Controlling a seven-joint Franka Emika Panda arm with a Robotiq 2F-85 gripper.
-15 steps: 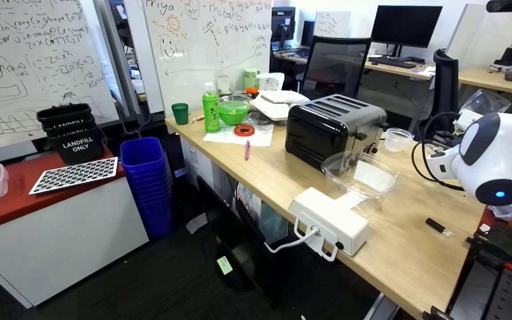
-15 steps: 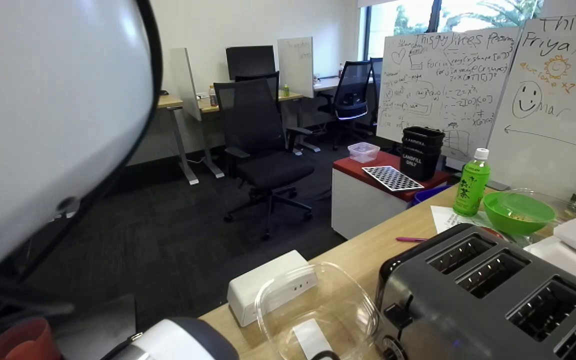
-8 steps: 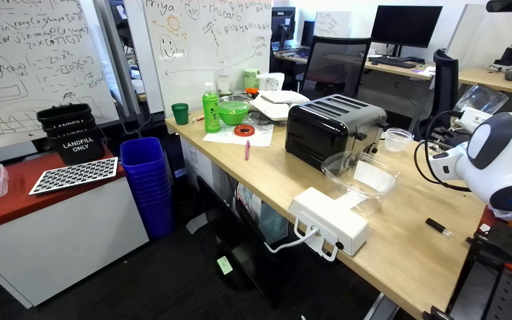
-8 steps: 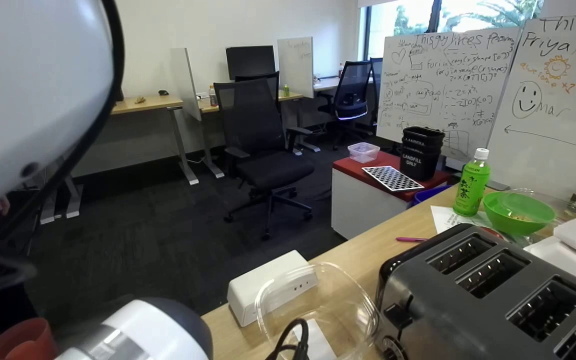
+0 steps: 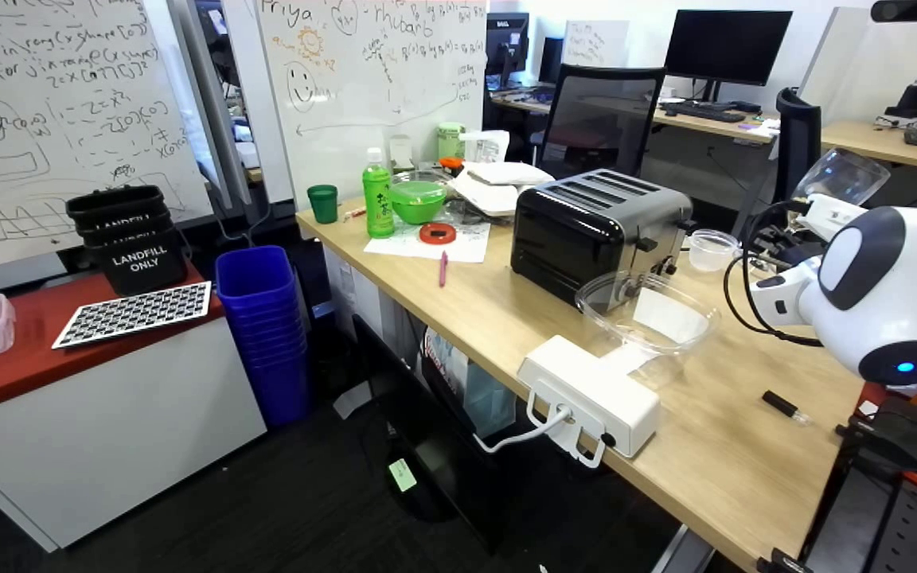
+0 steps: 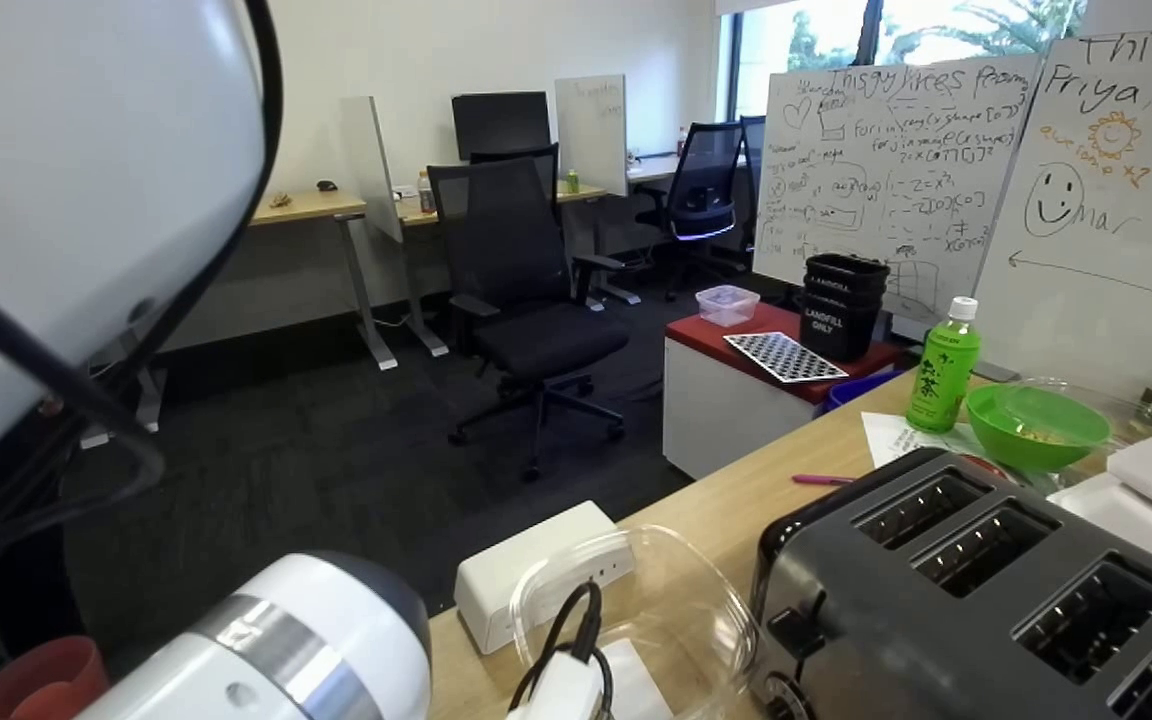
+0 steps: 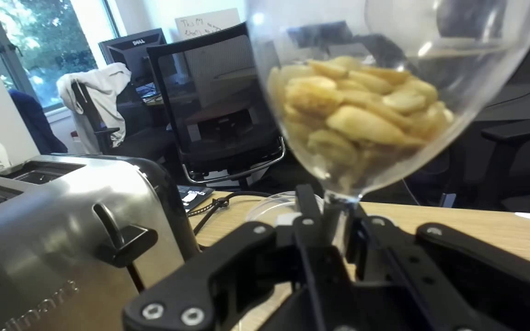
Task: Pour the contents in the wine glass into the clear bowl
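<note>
Filling the top of the wrist view is the wine glass (image 7: 366, 156), its rounded cup partly filled with pale nuts. My gripper (image 7: 336, 209) is shut on its stem, just below the cup; the rim is cut off above. In an exterior view the wine glass (image 5: 844, 177) hangs above the table's far right side, leaning, while the white arm hides most of the gripper. The clear bowl (image 5: 689, 346) stands in front of the toaster, apart from the glass, with white paper at it. Cables partly cover the clear bowl (image 6: 706, 640) in an exterior view.
The toaster (image 5: 570, 231) is directly behind the clear bowl, and a white power box (image 5: 594, 390) sits at the table edge beside it. A small clear cup (image 5: 713, 251) and a black marker (image 5: 781, 404) lie nearer the arm. A green bottle (image 5: 379, 199) stands farther off.
The glass has shifted left and slightly up in an exterior view, still gripped. The arm swung right, then back left. Its wrist and cables have come further into view in front of the bowl.
</note>
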